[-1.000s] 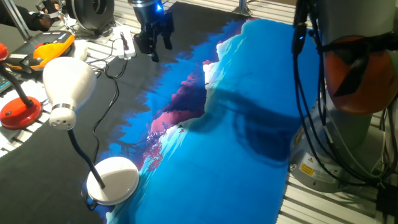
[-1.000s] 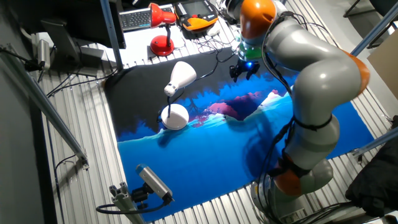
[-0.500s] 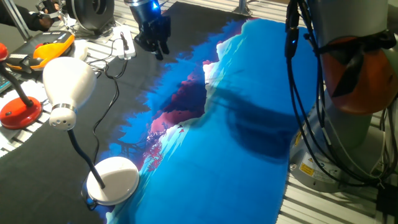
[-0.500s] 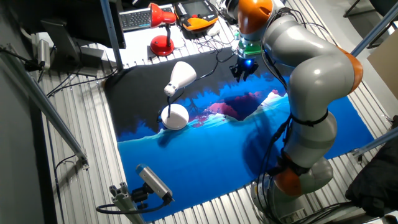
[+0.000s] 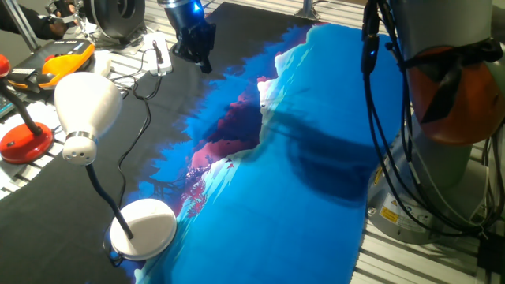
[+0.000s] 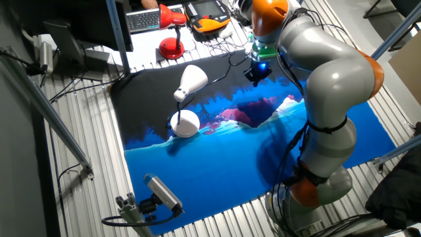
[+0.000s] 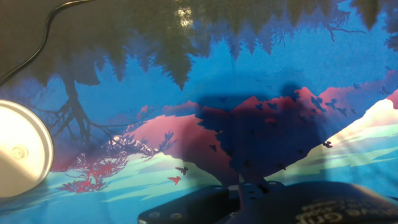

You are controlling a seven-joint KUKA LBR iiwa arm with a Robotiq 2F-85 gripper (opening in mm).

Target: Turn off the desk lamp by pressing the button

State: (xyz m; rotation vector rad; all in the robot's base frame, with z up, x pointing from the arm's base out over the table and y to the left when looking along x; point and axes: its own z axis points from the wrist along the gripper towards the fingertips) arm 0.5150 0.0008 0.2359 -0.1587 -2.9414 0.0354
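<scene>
Hand (image 5: 201, 57) aloft — arm outstretched

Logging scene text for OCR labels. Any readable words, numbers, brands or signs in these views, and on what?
None can be read.
Yellow sticker low on the robot base: print too small to read.
Keyboard behind the red lamp: keys show, legends too small.
Orange handheld device with a dark screen: nothing legible.
Printed mat: a mountain and tree picture, no lettering.
White desk lamp: no marking visible.
</scene>
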